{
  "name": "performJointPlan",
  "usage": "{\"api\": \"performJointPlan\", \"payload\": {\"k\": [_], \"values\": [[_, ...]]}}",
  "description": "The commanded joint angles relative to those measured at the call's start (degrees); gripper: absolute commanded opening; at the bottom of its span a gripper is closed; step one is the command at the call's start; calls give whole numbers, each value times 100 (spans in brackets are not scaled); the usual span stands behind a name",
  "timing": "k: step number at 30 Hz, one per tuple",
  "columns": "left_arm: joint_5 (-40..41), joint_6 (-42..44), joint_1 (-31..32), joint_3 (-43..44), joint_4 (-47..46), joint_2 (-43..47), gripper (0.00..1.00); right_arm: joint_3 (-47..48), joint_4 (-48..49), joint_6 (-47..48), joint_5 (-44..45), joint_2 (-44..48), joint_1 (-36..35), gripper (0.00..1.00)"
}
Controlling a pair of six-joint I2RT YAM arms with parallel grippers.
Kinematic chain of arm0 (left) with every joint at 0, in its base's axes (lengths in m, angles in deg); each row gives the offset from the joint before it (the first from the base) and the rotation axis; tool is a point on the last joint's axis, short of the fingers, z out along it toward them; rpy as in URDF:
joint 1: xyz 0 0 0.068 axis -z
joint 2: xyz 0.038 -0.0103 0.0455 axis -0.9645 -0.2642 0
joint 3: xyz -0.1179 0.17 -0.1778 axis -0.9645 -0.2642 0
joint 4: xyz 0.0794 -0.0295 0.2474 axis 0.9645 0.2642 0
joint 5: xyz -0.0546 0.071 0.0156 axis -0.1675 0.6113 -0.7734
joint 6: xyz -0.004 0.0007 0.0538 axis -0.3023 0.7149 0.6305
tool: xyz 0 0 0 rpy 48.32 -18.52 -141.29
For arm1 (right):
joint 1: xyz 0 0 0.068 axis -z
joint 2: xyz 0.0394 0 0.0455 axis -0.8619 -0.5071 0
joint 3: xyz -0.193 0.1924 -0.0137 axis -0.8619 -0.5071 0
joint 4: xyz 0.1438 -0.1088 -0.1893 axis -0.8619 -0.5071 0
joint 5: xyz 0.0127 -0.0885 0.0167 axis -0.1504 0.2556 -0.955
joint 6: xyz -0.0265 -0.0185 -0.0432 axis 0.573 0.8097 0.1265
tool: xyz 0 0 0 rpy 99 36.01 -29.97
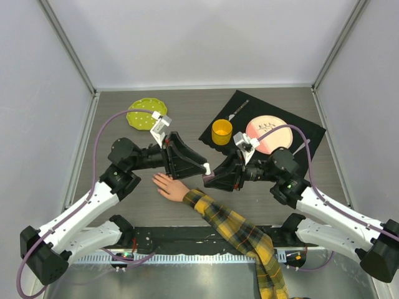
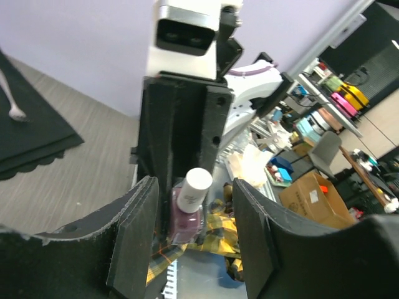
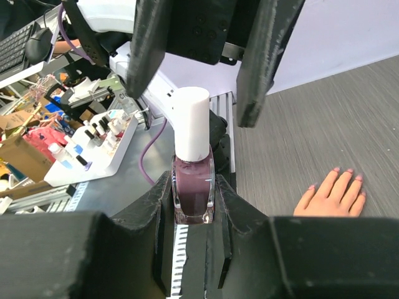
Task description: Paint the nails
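A nail polish bottle (image 3: 193, 180) with dark plum polish and a white cap (image 3: 191, 124) stands upright in my right gripper (image 3: 194, 205), which is shut on its glass body. My left gripper (image 2: 193, 185) is open, and its fingers (image 2: 134, 237) stand on either side of the cap (image 2: 196, 185) with a gap on each side. Both grippers (image 1: 206, 168) meet well above the pale mannequin hand (image 1: 169, 185), which lies palm down with its plaid sleeve (image 1: 240, 232) running to the near edge. The nails (image 3: 337, 169) show as small pink tips on the fingers.
On a black mat (image 1: 302, 134) at the back right stand a yellow cup (image 1: 222, 131) and a pink plate (image 1: 267, 134). A yellow-green plate (image 1: 147, 113) lies at the back left. Grey walls close in the table on three sides.
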Motion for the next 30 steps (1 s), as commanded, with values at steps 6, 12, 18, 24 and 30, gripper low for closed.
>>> {"api": "performJointPlan", "payload": {"k": [6,12,18,24,30], "values": [[-591,-473,-31,45,-916,-211,47,224,626,-163,-165,-209,34,1],[-722,-438,-31,106,-846,-238,37,242,670,-172,2,-227,60,1],[-49,955,47,615,854,-27,0,574,-600,425,1177,-315,69,1],[4774,2716,1371,1599,3854,27,0,1180,-2279,1390,5416,-613,-509,1],[6836,1971,1744,2101,4490,-878,0,1927,-2617,1981,8594,-1509,-1943,1]]}}
